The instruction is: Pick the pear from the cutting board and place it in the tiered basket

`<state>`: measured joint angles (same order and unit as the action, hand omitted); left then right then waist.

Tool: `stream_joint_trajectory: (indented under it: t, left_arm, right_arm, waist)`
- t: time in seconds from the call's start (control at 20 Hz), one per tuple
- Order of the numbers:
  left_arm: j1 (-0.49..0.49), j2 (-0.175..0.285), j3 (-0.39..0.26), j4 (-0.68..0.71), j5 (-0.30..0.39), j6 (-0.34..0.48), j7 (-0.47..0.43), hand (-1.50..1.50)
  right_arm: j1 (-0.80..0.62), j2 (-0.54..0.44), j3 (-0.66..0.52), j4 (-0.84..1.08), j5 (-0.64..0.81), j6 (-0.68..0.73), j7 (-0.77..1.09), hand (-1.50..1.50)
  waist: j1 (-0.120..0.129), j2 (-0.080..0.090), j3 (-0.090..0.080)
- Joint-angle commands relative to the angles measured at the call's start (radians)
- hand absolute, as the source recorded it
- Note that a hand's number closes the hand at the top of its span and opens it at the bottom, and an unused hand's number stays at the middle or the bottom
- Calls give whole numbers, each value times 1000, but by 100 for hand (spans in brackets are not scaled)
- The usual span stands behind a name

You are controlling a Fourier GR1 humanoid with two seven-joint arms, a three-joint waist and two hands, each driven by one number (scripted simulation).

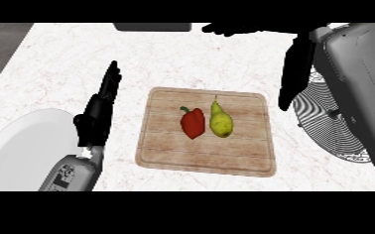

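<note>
1. Far left, a white rounded thing (29, 144) pokes in at the lower corner. Can't tell if it's a plate or a bowl, and it doesn't seem to matter for this job.
2. Next to it, the left robot hand (99, 114) sits over the bench (73, 54) with its fingers straight and pointing up, holding nothing. It's off the board's left edge, so I'd guess it's parked there to keep out of the way.
3. In the middle, the cutting board (168, 148) lies flat on the bench with two things side by side on it. There's a red pepper (193, 124) on the left and the pear (221, 123) just to its right, stem pointing away from the robot. They're very close, maybe touching, can't say for sure.
4. Right of the board, the right robot hand (294, 74) hangs with its fingers stretched out to the left beyond the board's far edge, only the thumb pointing down near the board's right edge. It's empty and clear of the pear. Makes sense for this one to do the grab, since it's on the pear's side and the pepper is on the far side.
5. Far right, the wire tiered basket (322, 124) sits partly under the grey forearm, just beside the board. That's a short trip once the pear gets lifted, which hasn't happened yet. Main risk imo is bumping the pepper on the way in.
</note>
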<state>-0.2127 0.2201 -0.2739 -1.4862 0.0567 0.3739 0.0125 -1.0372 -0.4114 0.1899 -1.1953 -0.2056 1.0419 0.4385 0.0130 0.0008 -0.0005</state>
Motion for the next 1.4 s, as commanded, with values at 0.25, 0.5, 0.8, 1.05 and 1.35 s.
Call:
stream_joint_trajectory:
  t: [0.25,0.5,0.8,1.05,1.35]
  left_arm:
    - [51,21,38,-43,9,-42,18,0]
    - [55,-17,22,-47,-22,-43,-4,0]
    - [-12,-13,61,-37,-35,-61,61,0]
    - [85,-75,14,-42,-83,-25,-24,0]
    - [51,-61,40,-50,-87,-55,19,0]
  right_arm:
    - [34,-12,81,-52,1,119,112,-150]
    - [20,-4,80,11,127,134,21,-150]
    - [38,-11,77,-61,220,128,-15,-150]
    - [137,-20,123,-131,365,109,-177,-150]
    - [79,-30,180,-83,540,52,-396,-150]
  waist:
    - [-16,-6,0]
    - [0,1,1]
    - [-5,0,1]
    - [-4,1,1]
    - [7,5,1]
